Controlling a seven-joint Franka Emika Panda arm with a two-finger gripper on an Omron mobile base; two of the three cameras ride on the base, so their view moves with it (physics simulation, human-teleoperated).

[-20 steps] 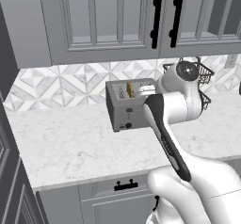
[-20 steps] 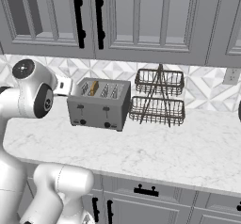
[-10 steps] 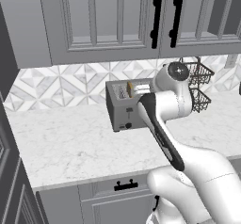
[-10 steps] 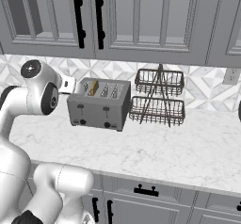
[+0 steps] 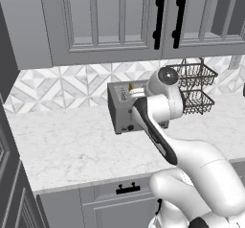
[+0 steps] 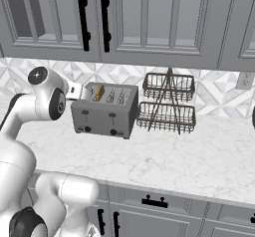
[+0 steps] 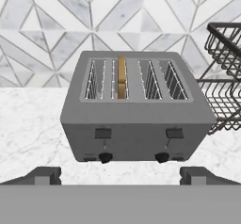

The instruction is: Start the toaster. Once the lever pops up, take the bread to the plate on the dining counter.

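Facing the toaster [image 7: 136, 112] head-on now, your gripper [image 7: 120, 175] hangs in front of it with both jaws spread wide and nothing between them. In the hand view the two slider tabs sit high on the front face, the left tab [image 7: 103, 133] and the right tab [image 7: 174, 133], each above a black knob, so you can judge the toaster not yet started.

The bread [image 7: 122, 76] stands upright in the second slot from the left, its golden top edge poking above the slot. From the right base view the same slice [image 6: 99, 92] shows near the arm's end of the toaster [image 6: 105, 110].

Against the earlier pictures, the arm's upper joint has swung across in front of the wire basket rack [image 5: 194, 86] toward the toaster [image 5: 124, 111], and the hand has closed in on the toaster's side. Counter, rack and cabinets sit as before, so your base has not driven.

Judgement: you are lined up for the push, no contact made. The left tab serves the bread's slots; that is the one to press down. Plate and dining counter are a later leg.
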